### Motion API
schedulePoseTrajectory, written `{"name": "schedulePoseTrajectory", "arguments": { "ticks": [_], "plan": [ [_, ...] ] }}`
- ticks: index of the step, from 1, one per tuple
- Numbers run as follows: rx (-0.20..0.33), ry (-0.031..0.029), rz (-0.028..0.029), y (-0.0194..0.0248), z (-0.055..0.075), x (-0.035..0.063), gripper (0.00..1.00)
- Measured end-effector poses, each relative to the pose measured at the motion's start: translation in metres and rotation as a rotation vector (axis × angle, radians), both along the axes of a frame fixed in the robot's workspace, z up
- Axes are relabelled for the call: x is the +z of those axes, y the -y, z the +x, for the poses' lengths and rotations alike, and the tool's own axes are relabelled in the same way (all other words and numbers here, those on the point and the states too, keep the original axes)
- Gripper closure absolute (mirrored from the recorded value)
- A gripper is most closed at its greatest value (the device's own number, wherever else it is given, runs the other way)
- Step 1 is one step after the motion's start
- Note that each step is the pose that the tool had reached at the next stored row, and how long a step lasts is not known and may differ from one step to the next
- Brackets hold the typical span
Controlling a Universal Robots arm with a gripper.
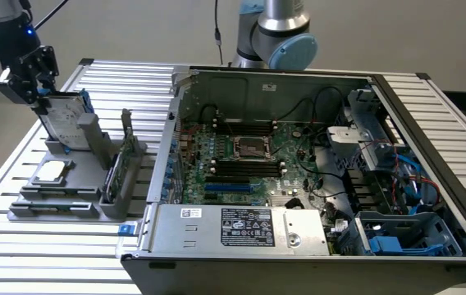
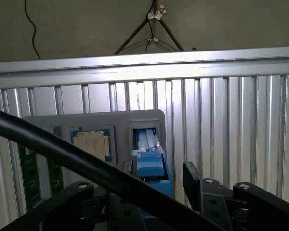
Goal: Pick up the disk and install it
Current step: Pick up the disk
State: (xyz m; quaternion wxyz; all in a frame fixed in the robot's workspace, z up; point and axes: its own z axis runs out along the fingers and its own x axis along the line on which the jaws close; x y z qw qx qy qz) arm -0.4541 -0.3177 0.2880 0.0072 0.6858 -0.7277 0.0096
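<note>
Over on the exterior view's left, the gripper (image 1: 39,97) hung right at the top edge of the disk (image 1: 63,121). The disk stood upright on its edge in a slot of the grey holder (image 1: 53,208), which sat on the slatted metal table (image 1: 19,246). So yeah, the disk was parked in its rack, not inside the computer case (image 1: 299,153) that lay open just beside the holder, toward the exterior view's right.

From the wrist camera you could see the disk's blue bracket (image 2: 151,166) sitting between the two black fingers (image 2: 198,182), with a bit of daylight on each side. The claw was spread wide and had hold of nothing; it wasn't pinching the disk at all, as far as I could tell.

Other stuff on the holder: a small square chip (image 1: 53,172) lay flat in a recess just in front of the disk, and a green circuit card (image 1: 117,169) stood upright in its own slot between the disk and the case. A black cable (image 2: 62,154) cut across the wrist view, close to the lens.
</note>
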Motion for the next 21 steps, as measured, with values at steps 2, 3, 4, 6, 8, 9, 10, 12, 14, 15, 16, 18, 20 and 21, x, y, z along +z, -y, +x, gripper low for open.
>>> {"name": "schedulePoseTrajectory", "arguments": {
  "ticks": [2,3,4,6,8,9,10,12,14,15,16,18,20,21],
  "plan": [
    [0.000,0.0000,0.0000,0.0000,-0.0007,0.0000,0.46],
    [0.000,0.0000,0.0000,0.0000,-0.0007,0.0000,0.46],
    [0.000,0.0001,0.0000,0.0000,-0.0007,0.0000,0.46],
    [0.000,0.0001,-0.0001,0.0000,-0.0007,0.0000,0.46],
    [0.000,0.0000,-0.0002,0.0000,-0.0007,0.0000,0.46],
    [0.000,0.0000,-0.0003,0.0000,-0.0007,0.0000,0.46],
    [0.000,-0.0001,-0.0003,0.0000,-0.0007,0.0000,0.46],
    [0.000,0.0000,-0.0004,0.0000,-0.0007,0.0000,0.46],
    [0.000,0.0000,-0.0006,0.0000,-0.0007,0.0000,0.46],
    [0.000,0.0000,-0.0007,0.0000,-0.0007,0.0000,0.48],
    [0.000,0.0000,-0.0008,0.0000,-0.0008,0.0000,0.48],
    [0.000,0.0000,-0.0008,0.0000,-0.0007,0.0000,0.55],
    [0.000,0.0000,-0.0008,0.0000,-0.0007,0.0000,0.62],
    [0.000,0.0000,-0.0008,0.0000,-0.0007,-0.0001,0.62]
  ]
}}
